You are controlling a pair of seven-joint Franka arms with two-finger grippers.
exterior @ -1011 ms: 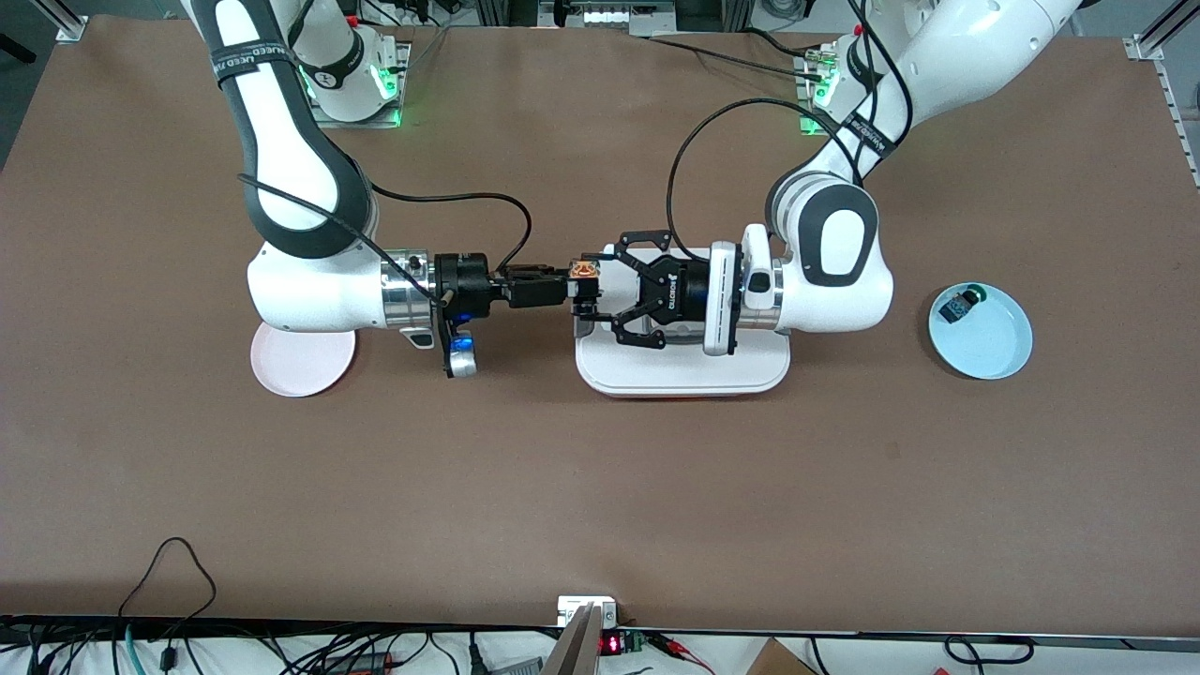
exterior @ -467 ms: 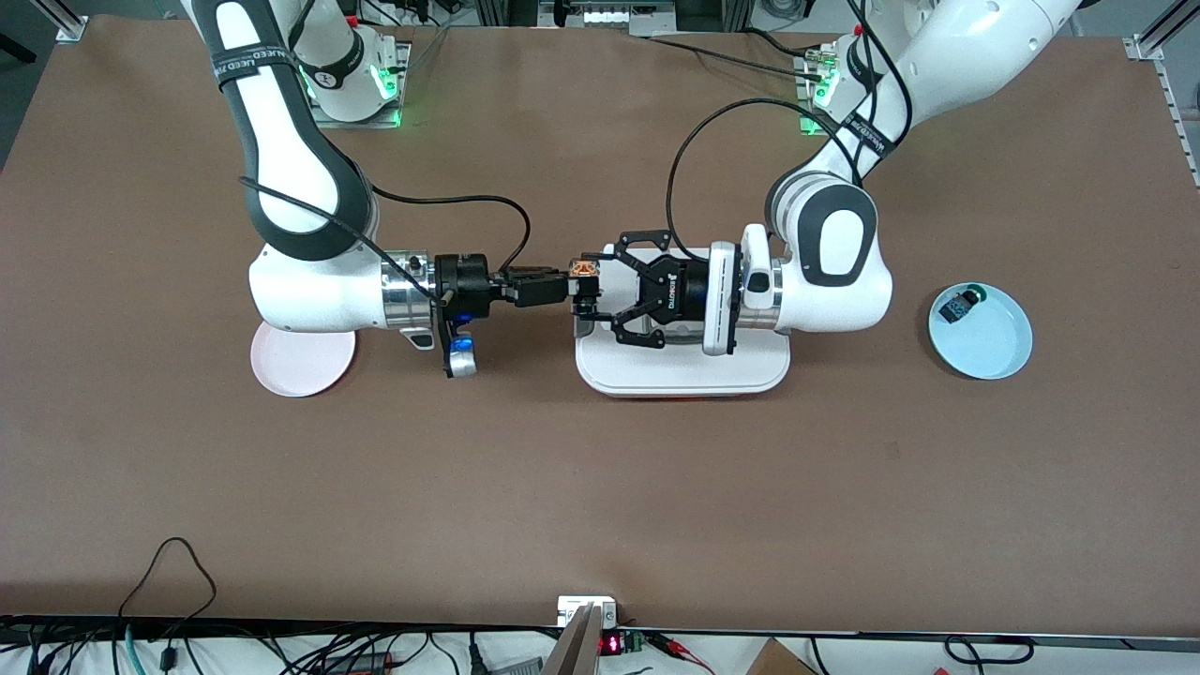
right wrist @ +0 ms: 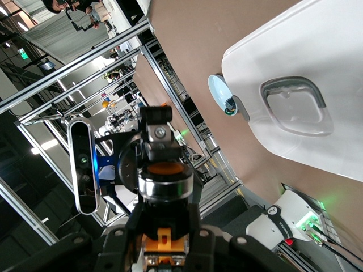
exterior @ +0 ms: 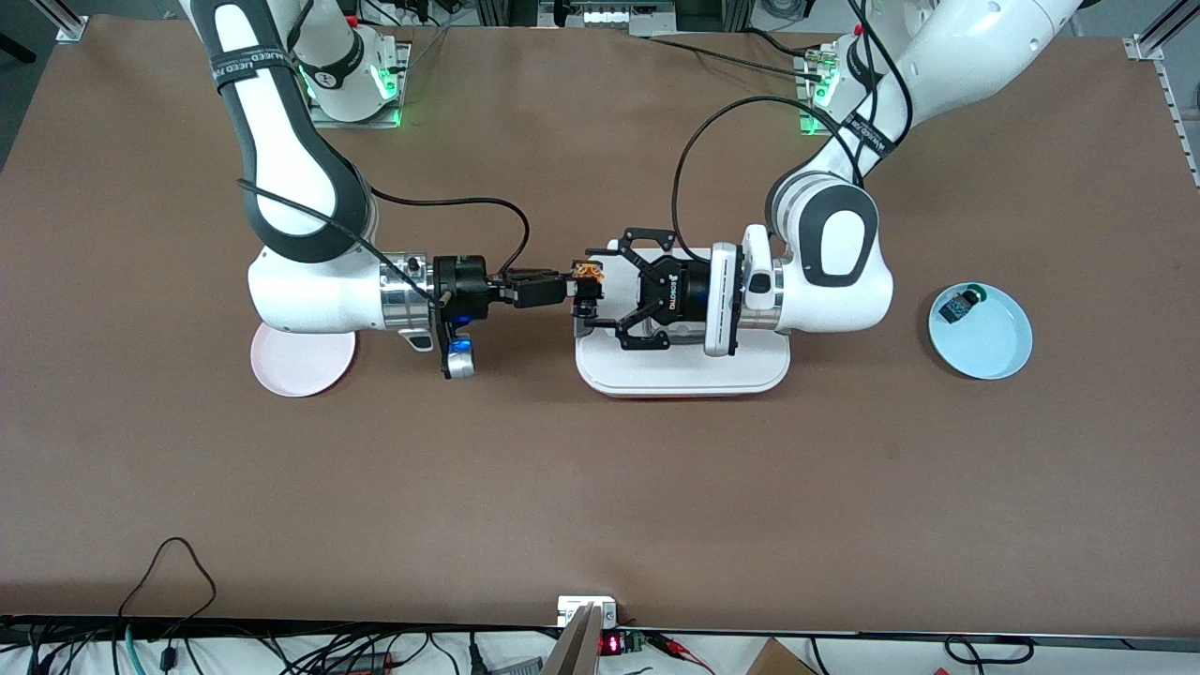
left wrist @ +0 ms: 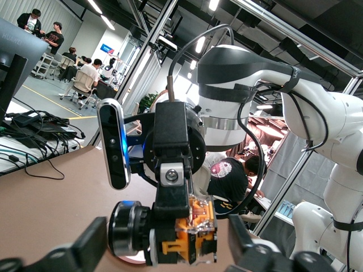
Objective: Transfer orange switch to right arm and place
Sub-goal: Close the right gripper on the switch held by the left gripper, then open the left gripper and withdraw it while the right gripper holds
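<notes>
Both pincers meet: right pincer [exterior: 574, 287] clamps orange switch [exterior: 588, 272].

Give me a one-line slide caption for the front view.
Mid-air handover above the white tray: right gripper shut on the orange switch, left gripper open around it.

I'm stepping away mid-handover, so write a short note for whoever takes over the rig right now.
Right claw: shut on the orange switch, held in the air over the edge of the white tray.
Left claw: open around the switch, not gripping it.
Done: the switch sits in the right arm's grip.
Left: back the left arm off, then place the switch. The pink plate lies under the right arm. The blue plate at the left arm's end holds the green-capped switch.
</notes>
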